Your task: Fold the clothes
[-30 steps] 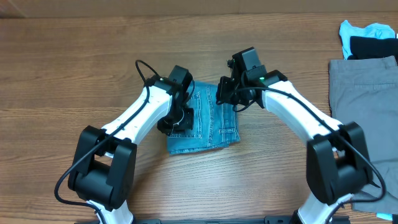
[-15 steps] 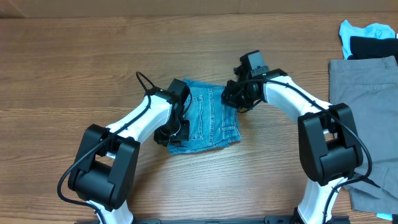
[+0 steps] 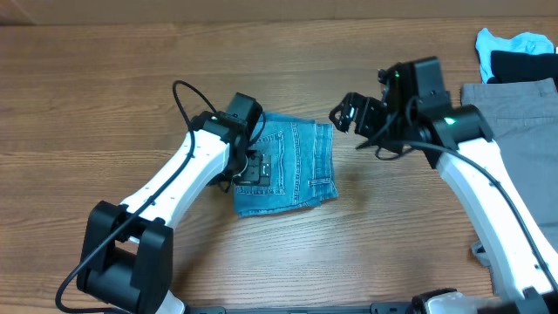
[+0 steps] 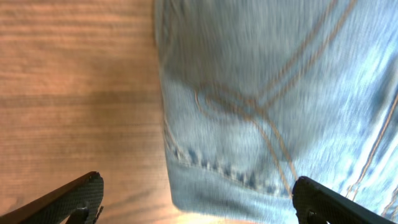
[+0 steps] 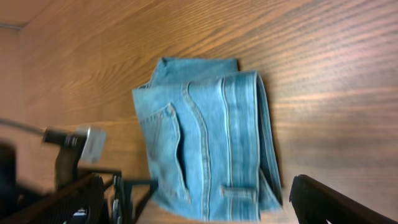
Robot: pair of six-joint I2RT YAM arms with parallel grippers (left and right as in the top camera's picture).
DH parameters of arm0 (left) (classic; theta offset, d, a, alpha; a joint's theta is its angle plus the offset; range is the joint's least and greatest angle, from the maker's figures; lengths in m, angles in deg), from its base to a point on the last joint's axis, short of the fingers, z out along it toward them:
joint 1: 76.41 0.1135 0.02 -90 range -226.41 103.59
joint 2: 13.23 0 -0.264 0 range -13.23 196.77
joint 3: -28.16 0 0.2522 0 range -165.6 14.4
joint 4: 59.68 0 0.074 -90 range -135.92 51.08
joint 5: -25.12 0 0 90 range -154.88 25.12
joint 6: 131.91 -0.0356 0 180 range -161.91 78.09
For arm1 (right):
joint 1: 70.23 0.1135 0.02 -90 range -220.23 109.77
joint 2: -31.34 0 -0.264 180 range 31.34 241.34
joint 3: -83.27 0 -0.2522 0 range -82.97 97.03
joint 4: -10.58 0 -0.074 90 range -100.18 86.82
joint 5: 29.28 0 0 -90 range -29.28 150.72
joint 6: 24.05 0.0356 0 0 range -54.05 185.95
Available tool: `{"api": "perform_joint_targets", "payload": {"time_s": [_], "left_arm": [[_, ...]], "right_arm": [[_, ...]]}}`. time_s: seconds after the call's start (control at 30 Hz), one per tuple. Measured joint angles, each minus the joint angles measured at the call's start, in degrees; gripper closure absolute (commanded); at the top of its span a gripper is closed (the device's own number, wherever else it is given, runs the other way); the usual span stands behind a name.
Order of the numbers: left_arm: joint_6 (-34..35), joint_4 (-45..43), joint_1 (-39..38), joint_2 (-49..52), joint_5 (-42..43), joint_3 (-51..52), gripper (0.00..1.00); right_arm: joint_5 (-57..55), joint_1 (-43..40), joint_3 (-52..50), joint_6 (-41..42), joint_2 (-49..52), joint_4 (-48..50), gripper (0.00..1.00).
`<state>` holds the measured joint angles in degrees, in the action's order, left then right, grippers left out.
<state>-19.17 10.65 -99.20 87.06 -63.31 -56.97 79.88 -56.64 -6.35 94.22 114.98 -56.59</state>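
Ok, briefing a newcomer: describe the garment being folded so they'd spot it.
On the brown wooden table, look at the middle. There lies a folded pair of light blue denim jeans: the only denim, unlike the grey garment at the right edge.

Folded jeans (image 3: 292, 170) lie flat approx. mid-table (image 3: 105, 78), btwn the two arms. Left gripper (image 3: 251, 166) is over the jeans' left edge. Right gripper (image 3: 349, 113) is off the jeans, just past their far right corner, over bare tabletop. Well to the right, at the table's edge, a 2nd garment (image 3: 506, 131) lies spread out. Behind it, in the far right corner, sits a small heap of clothes (image 3: 519, 48), touching or overlapping it.
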Motion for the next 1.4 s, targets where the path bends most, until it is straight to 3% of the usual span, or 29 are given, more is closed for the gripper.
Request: {"api": "perform_joint_targets", "payload": {"time_s": [0.13, 0.37, 0.77, 0.83, 0.9, 0.97, 1.0, 1.03, 1.4], "left_arm": [[-0.85, -5.46, 4.11, 0.00, 4.07, -0.04, 0.00], [-4.44, -11.10, 8.17, 3.21, 13.79, -0.04, 0.00], [-6.86, -11.76, 8.33, 12.37, 21.14, -1.40, 0.00], [-6.84, -11.65, 8.33, 12.87, 21.42, -1.88, 0.07], [-6.69, -12.22, 8.33, 13.25, 21.88, -2.21, 0.21], [-6.01, -12.96, 8.33, 13.73, 22.29, -2.43, 0.59], [-5.79, -13.75, 8.33, 14.05, 22.51, -2.38, 0.73], [-5.44, -14.45, 8.31, 14.53, 23.17, -2.38, 0.81], [1.68, -24.85, 10.86, 16.04, 26.99, -1.55, 0.74]], "right_arm": [[-0.02, 0.02, 0.00, 0.11, -2.71, -4.85, 0.00], [0.00, 0.02, -0.02, 0.20, -2.69, -5.11, 0.00], [0.04, 0.02, -0.02, 0.22, -2.69, -5.09, 0.00], [0.04, 0.02, -0.02, 0.22, -2.69, -5.05, 0.00], [0.04, 0.02, -0.02, 0.17, -2.69, -5.05, 0.00], [0.09, 0.00, -0.02, 0.20, -2.69, -5.01, 0.00], [0.04, 0.00, -0.02, 0.20, -2.69, -5.01, 0.00], [0.07, 0.02, -0.02, 0.20, -2.69, -4.96, 0.00], [0.07, 0.02, -0.02, 0.17, -2.69, -4.83, 0.00]]}}
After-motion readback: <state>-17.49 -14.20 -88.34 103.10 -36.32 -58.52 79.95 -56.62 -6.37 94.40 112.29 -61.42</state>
